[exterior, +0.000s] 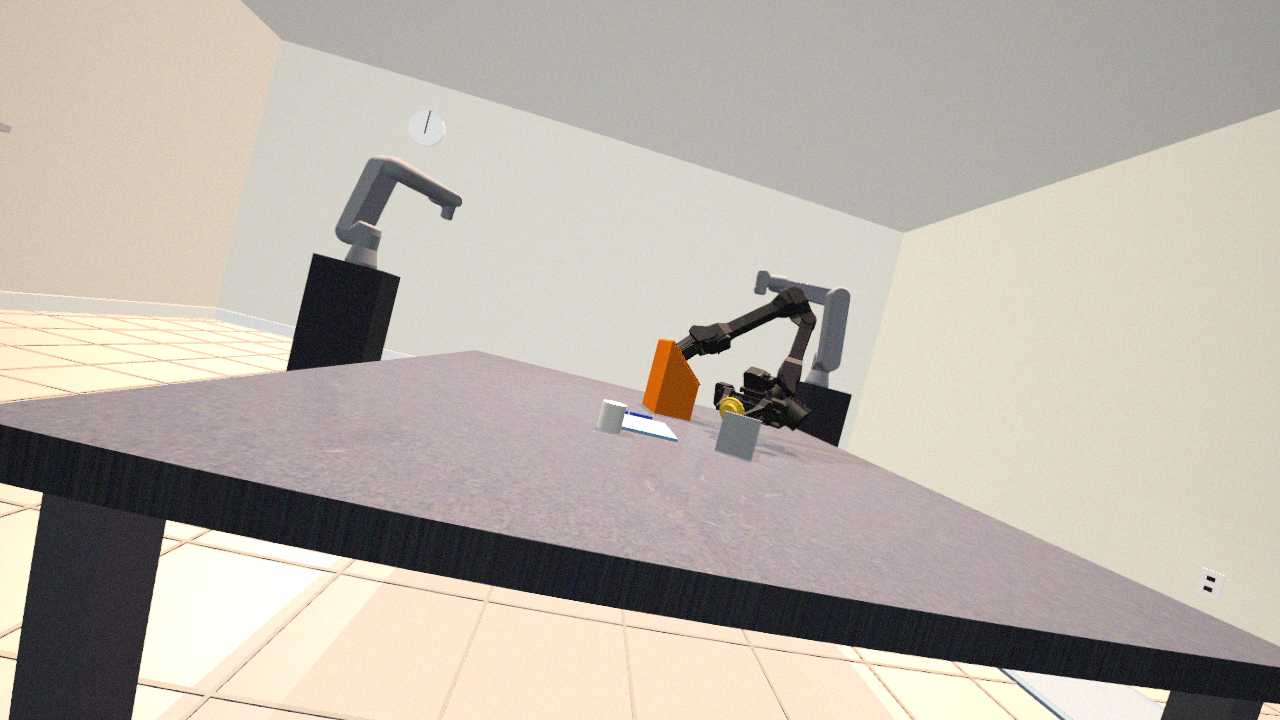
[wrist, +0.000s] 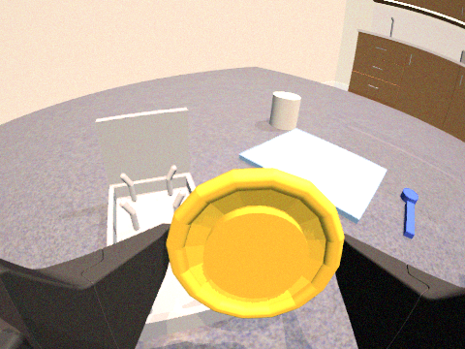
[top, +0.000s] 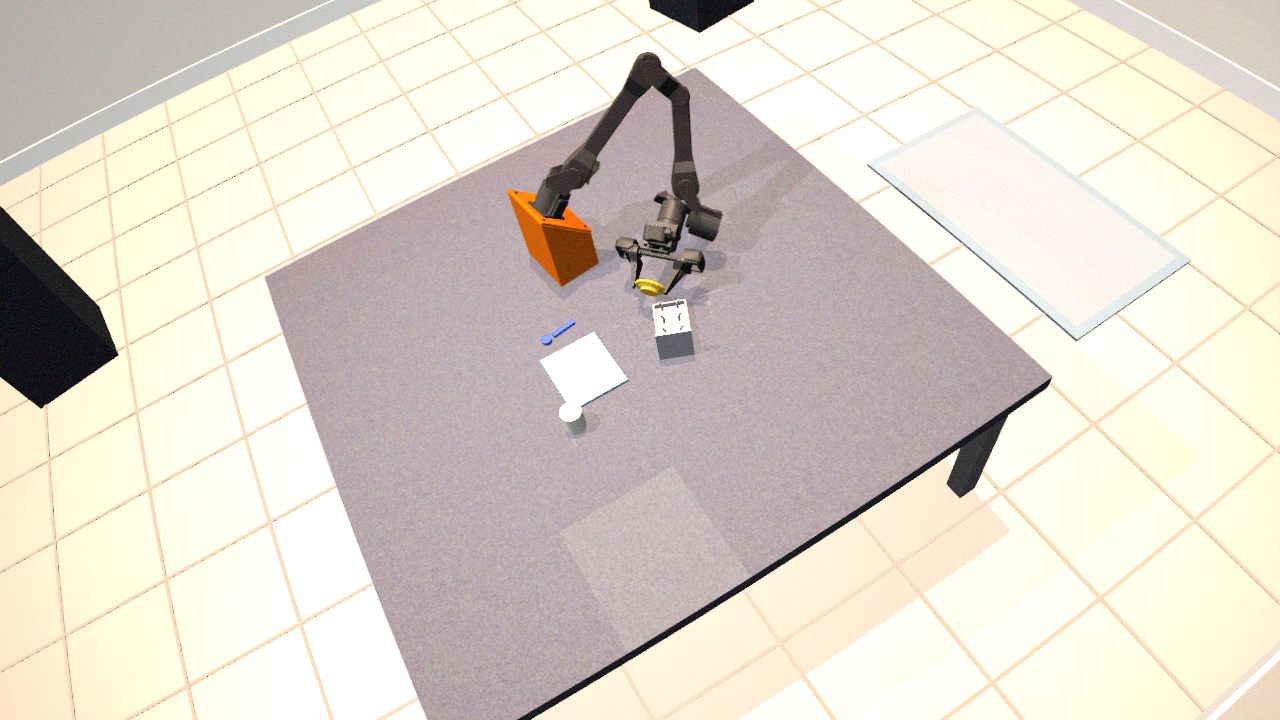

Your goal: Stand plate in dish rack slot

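My gripper [top: 651, 286] [wrist: 255, 240] is shut on the yellow plate [top: 648, 287] [exterior: 731, 407] [wrist: 256, 252], one finger at each side of its rim. The plate is steeply tilted, with its hollow face toward the wrist camera. It is held above the table beside the dish rack. The white dish rack [top: 673, 342] [exterior: 737, 437] [wrist: 143, 145] has a tall grey end panel and short rods standing up from its tray. In the wrist view the plate and the left finger hide the rack's near part.
A white board with blue edges [top: 583, 368] [exterior: 649, 428] [wrist: 320, 167] lies beside the rack. A blue spoon [top: 558, 332] [wrist: 410, 213] and a pale cup [top: 573, 419] [exterior: 611, 416] [wrist: 285, 111] are near it. An orange wedge-shaped block [top: 556, 246] [exterior: 671, 385] stands at the arm's base.
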Tool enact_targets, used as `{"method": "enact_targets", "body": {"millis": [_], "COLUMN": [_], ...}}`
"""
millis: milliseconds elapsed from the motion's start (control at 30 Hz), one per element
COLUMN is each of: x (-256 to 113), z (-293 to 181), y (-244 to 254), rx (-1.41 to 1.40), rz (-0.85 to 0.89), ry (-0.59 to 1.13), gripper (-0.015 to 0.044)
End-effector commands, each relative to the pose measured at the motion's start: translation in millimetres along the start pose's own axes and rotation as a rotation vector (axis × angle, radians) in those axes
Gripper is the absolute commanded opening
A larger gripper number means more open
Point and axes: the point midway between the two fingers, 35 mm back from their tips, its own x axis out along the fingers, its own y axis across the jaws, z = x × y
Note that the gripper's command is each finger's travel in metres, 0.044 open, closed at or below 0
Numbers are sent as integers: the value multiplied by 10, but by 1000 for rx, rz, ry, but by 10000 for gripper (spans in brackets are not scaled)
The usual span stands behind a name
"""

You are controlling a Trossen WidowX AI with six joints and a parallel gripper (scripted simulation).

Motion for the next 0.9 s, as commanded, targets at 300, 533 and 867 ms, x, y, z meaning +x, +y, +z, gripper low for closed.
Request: {"method": "enact_targets", "body": {"millis": [300, 533, 867], "x": [-223, -381, -386], "z": [-140, -203, -205], "y": [40, 55, 55], "rx": [-55, -63, -63], "rz": [283, 424, 428], "ry": [-164, -222, -223], "gripper": [0, 0, 0]}}
